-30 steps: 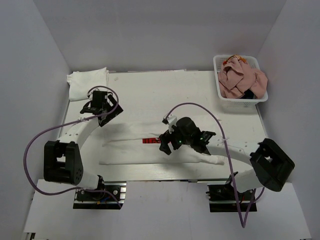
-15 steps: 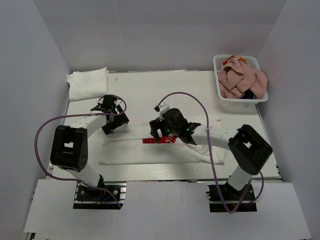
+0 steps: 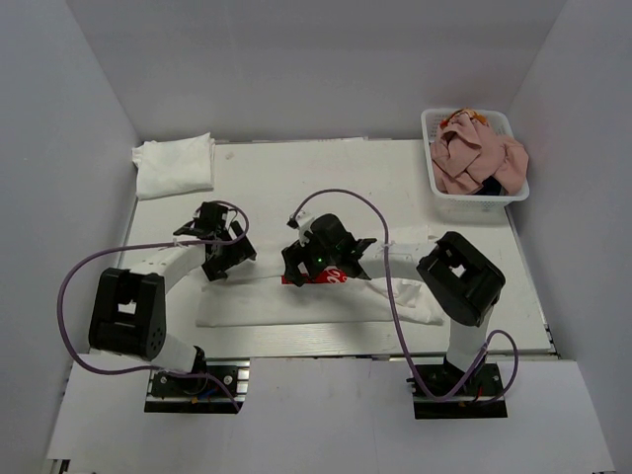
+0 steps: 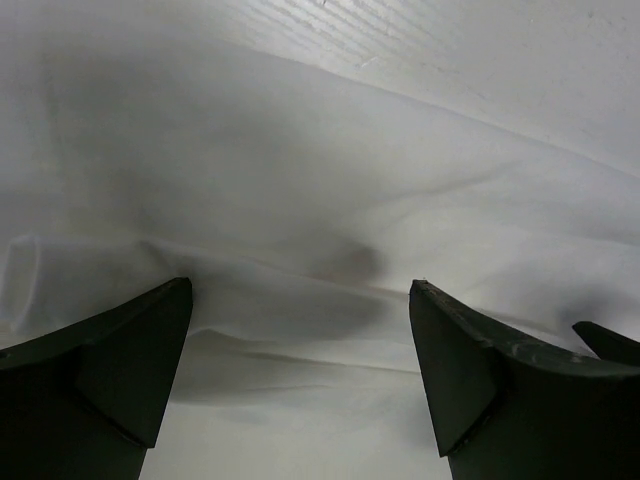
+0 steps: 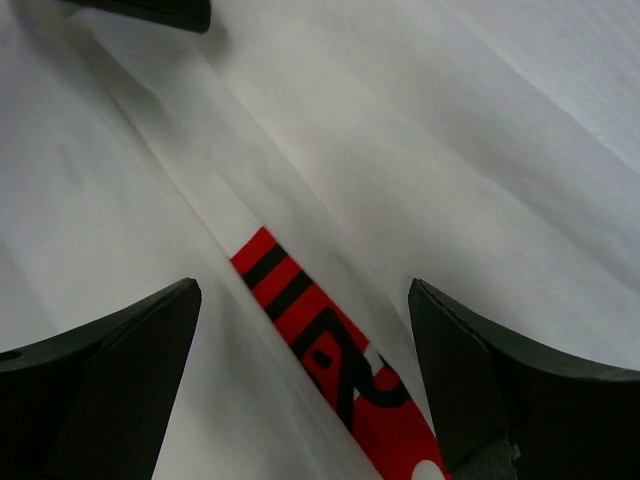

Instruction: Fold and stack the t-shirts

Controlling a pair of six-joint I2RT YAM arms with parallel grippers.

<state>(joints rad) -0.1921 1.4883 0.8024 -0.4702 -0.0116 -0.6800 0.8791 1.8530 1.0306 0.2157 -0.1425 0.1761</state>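
Left gripper (image 3: 219,263) and right gripper (image 3: 299,269) hang wide-jawed over the printed t-shirt (image 3: 259,306)

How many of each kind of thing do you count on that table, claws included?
2 claws: left gripper, right gripper
1 white t-shirt with red print
1 folded white cloth pile
1 white basket holding pink cloth
Total: 5

Back left folded shirts (image 3: 174,164), back right basket (image 3: 472,206).
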